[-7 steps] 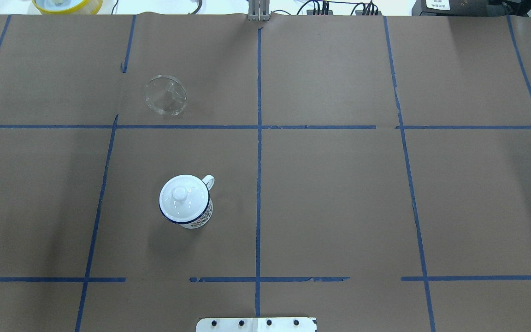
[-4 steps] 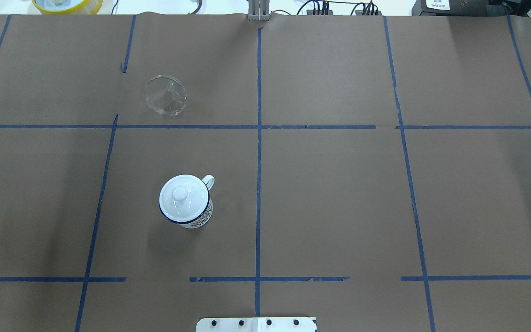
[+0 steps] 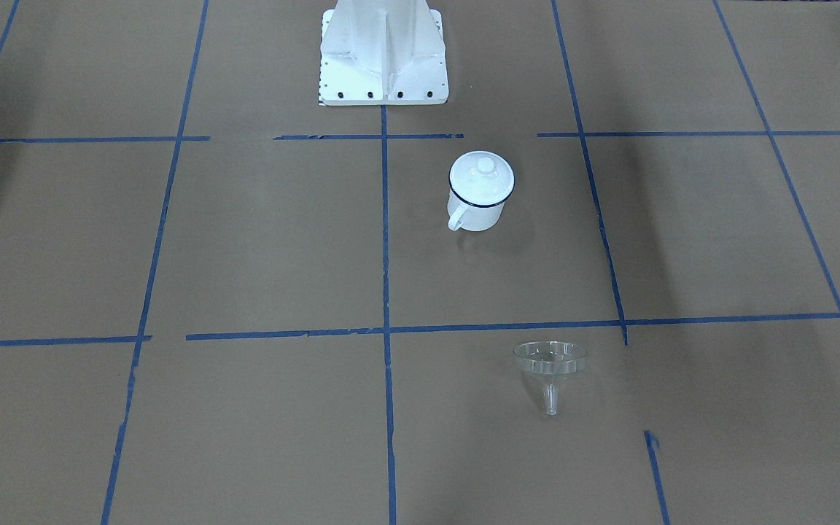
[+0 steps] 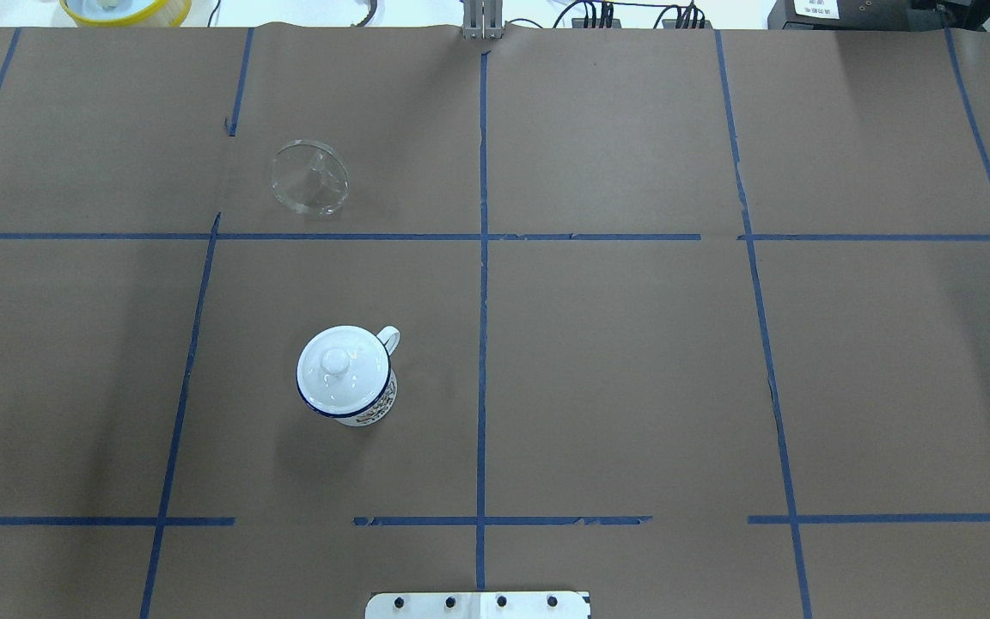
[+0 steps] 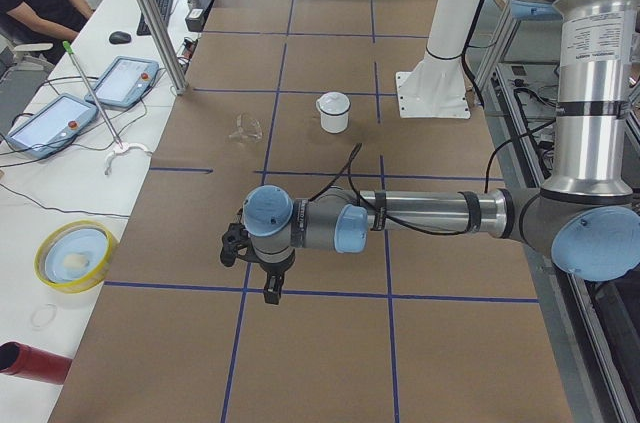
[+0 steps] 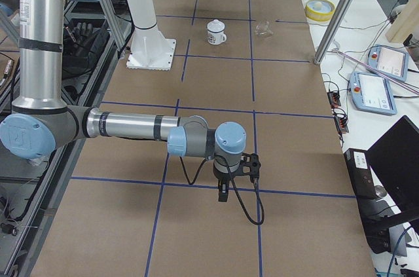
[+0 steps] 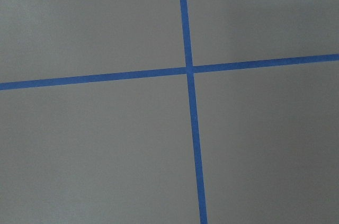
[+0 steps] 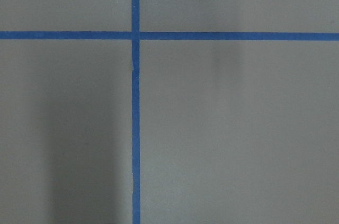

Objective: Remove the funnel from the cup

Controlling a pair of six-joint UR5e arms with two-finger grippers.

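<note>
Funnel [image 4: 309,177]: on the counter [image 4: 632,344], well apart from the cup [image 4: 375,411].
Change: nothing moved this past second; I judge removal done.
Left tool [image 5: 268,285], right tool [image 6: 223,194]: far from cup; released or clenched, cannot tell.

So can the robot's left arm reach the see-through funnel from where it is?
Probably yes. The funnel lies on its own on the table, apart from the cup, and nothing stands between it and the left gripper.

one camera looks down over my shoulders, another faces me steeply across the table [image 4: 632,344]; both share the cup [image 3: 478,214] and funnel [image 3: 550,361]. side cameras watch from each table end. my wrist cameras stare close at taped paper [image 7: 106,144].
</note>
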